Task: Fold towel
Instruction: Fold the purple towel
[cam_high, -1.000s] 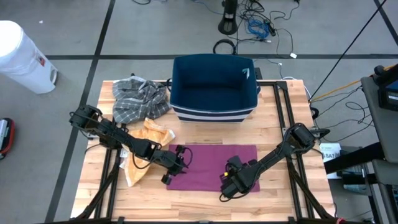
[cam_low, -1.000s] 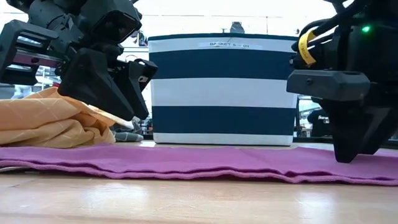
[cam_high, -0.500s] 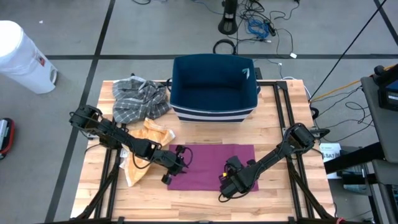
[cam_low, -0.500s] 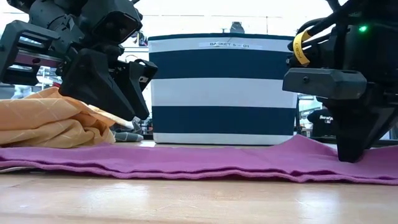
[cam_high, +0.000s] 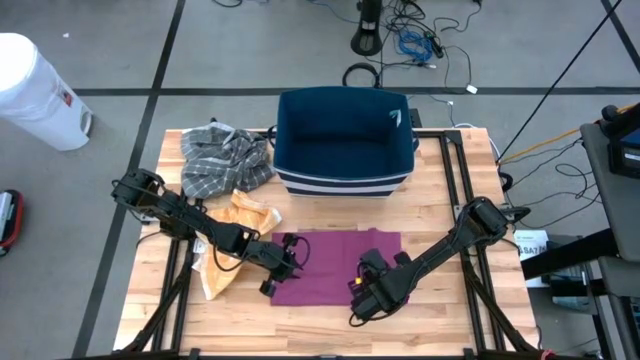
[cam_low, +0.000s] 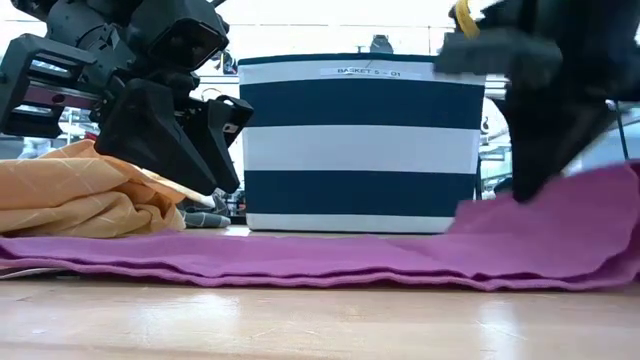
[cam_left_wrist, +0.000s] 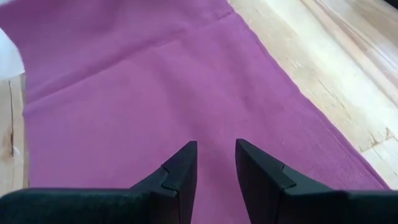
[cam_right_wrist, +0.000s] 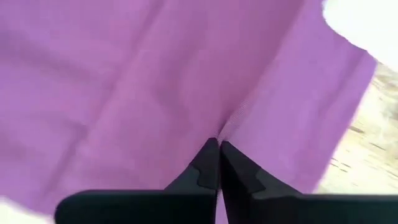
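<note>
Right gripper (cam_right_wrist: 218, 144) pinched on the purple towel (cam_high: 325, 262); left gripper (cam_left_wrist: 215, 157) parted.

I see the towel lying on the table (cam_high: 450, 180) before the striped basket (cam_high: 344, 140), its right end raised in closed fingers. My left gripper hovers over the towel's left end, slightly open, holding nothing.

Even, bright overhead light fills the high view, leaving only soft, short shadows under the arms on the table (cam_high: 440, 160). The low view is backlit: the room behind glows nearly white, and the right arm (cam_low: 560, 80) smears with motion blur. The right wrist view is soft throughout, with a blown-out white patch at one corner; the left wrist view is sharper.
</note>
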